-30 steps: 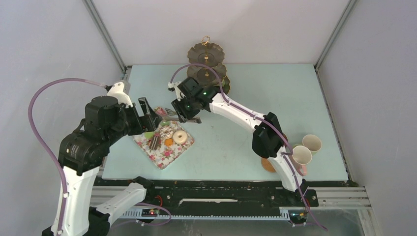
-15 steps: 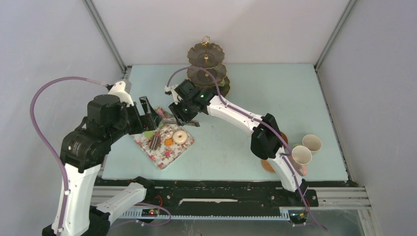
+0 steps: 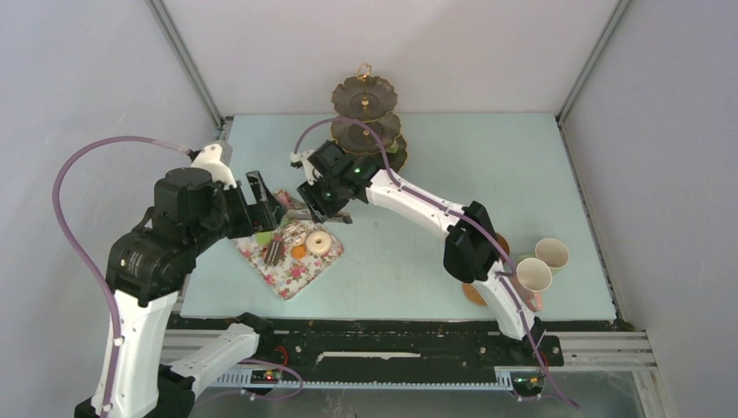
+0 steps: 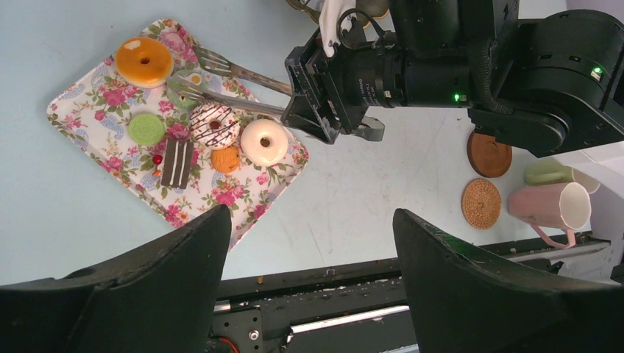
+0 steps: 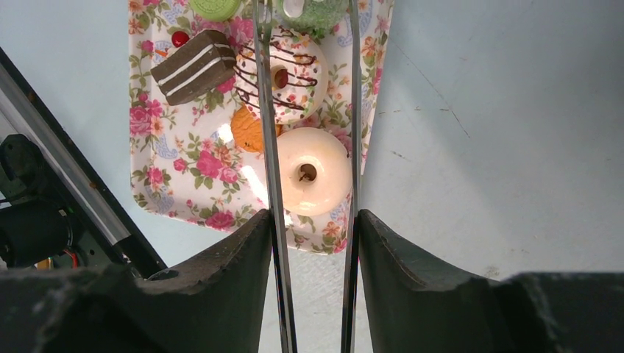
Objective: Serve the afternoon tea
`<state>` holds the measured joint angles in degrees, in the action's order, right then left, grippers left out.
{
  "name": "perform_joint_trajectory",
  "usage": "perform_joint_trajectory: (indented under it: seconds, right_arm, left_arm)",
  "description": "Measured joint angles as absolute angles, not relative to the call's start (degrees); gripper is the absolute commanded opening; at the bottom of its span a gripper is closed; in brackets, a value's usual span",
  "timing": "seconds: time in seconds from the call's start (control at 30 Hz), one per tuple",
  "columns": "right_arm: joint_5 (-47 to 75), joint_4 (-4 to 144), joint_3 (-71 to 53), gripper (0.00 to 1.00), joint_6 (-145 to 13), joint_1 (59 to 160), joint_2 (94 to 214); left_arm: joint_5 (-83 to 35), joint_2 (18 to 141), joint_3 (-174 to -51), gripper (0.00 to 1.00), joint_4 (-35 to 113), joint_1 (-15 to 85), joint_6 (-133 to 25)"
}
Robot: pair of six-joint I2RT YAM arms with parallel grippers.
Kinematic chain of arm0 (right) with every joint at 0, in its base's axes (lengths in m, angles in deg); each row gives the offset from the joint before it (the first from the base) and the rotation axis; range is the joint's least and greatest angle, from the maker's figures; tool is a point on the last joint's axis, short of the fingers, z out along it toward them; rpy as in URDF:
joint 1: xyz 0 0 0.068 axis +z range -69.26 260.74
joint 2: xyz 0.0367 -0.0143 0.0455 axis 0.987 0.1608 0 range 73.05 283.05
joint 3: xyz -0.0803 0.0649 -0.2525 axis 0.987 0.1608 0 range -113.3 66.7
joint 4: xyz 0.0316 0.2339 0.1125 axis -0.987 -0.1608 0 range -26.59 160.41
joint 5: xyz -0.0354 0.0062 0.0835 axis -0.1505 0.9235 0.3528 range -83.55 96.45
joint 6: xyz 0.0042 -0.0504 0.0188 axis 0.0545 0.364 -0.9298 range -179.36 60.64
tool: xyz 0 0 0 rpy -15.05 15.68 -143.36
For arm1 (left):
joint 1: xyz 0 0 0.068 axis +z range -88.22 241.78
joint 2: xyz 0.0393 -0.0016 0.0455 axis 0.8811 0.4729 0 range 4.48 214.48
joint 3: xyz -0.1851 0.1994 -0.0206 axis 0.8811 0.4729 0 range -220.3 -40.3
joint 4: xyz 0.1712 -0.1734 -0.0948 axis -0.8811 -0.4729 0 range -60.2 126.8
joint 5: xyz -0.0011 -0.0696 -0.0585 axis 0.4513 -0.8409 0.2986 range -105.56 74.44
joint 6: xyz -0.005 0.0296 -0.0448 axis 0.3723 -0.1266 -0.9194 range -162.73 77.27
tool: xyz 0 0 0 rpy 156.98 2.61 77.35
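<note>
The toy cakes lie on the floral-print tray (image 3: 291, 274). In the left wrist view they are an orange doughnut (image 4: 144, 61), a green piece (image 4: 146, 128), a chocolate piece (image 4: 176, 162), a drizzled doughnut (image 4: 215, 125) and a white doughnut (image 4: 264, 142). My right gripper (image 5: 315, 235) is shut on the long grey tongs (image 5: 268, 147). The tongs' two arms reach over the tray and straddle the white doughnut (image 5: 307, 171) and the drizzled doughnut (image 5: 283, 73). My left gripper (image 4: 313, 279) is open and empty, held above the table beside the tray.
A dark three-tier stand (image 3: 365, 122) stands at the back of the table. Two cups (image 3: 552, 254) (image 3: 533, 275) and a round brown coaster (image 3: 474, 293) sit at the front right, by the right arm's base. The left wrist view shows two coasters (image 4: 489, 154) (image 4: 481, 204).
My right gripper has moved a little with the tongs. The left arm has barely moved.
</note>
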<state>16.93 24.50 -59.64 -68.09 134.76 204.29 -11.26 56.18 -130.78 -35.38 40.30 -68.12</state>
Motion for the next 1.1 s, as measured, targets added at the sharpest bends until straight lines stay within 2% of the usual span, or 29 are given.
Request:
perform_joint_trajectory:
  seconds: [0.6, 1.1]
  right_arm:
    - [17.72, 25.04, -62.25, 0.49, -68.81, 135.24, 204.14]
    - [13.82, 22.88, -62.31, 0.50, -66.21, 137.41, 204.25]
  left_arm:
    - [-11.22, 56.18, -130.78, 0.88, -35.38, 40.28, -68.12]
    - [-11.22, 56.24, -130.78, 0.88, -35.38, 40.26, -68.12]
